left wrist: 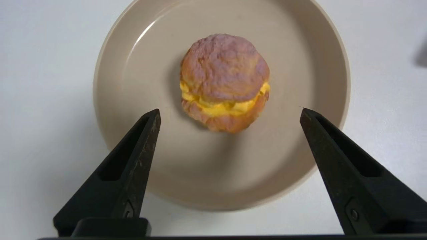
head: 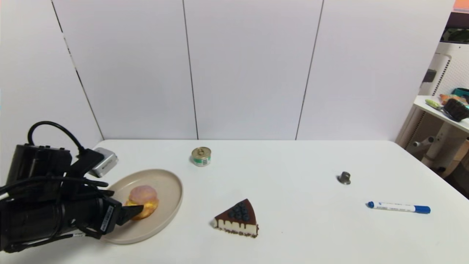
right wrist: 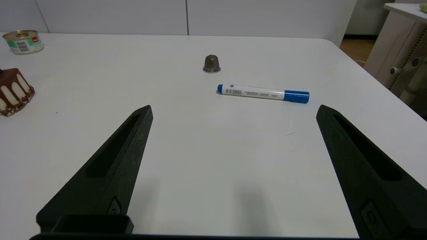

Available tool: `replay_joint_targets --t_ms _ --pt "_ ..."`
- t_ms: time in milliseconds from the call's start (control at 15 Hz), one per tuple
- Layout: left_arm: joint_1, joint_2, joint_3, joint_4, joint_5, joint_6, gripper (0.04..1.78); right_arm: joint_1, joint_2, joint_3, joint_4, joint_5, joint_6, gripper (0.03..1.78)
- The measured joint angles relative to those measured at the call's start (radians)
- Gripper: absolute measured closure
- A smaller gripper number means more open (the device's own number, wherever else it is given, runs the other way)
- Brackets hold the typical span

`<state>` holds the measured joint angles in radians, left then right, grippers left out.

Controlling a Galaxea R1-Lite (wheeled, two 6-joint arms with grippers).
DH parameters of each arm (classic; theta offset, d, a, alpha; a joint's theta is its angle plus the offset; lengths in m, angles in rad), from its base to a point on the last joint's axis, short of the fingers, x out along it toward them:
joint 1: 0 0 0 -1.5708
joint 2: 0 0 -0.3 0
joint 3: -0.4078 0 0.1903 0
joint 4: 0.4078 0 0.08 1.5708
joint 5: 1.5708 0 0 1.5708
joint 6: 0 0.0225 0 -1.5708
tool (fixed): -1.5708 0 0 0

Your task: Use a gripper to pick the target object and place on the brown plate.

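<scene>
Left pincer [left wrist: 230,113] — spread wide, holding nothing, just short of the cream puff [left wrist: 224,81] | cream puff — resting inside brown plate [left wrist: 133,160] on tabletop [head: 300,234] | right pincer [right wrist: 233,110] — wide, above tabletop.

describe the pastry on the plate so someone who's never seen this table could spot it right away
On the white table, find the wide tan plate at the robot's left, beside the open left gripper. The cream puff sits in it: a round golden bun with yellow filling and pinkish top, unlike the dark triangular cake slice or small tin can.
</scene>
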<state>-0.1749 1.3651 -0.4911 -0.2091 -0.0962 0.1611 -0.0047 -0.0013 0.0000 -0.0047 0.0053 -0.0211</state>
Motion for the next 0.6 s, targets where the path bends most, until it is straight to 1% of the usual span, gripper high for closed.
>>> replay_joint_targets --t_ms 267,467,600 --pt "0.027 -0.256 0.114 -0.013 -0.001 -0.003 0.23 0.000 0.000 0.000 0.001 0.000 0.000 0.12" --pt "0.040 -0.498 0.273 -0.081 -0.001 -0.002 0.19 0.000 0.000 0.000 0.000 0.000 0.000 0.12" --pt "0.055 -0.661 0.364 -0.100 -0.001 -0.006 0.18 0.000 0.000 0.000 0.000 0.000 0.000 0.12"
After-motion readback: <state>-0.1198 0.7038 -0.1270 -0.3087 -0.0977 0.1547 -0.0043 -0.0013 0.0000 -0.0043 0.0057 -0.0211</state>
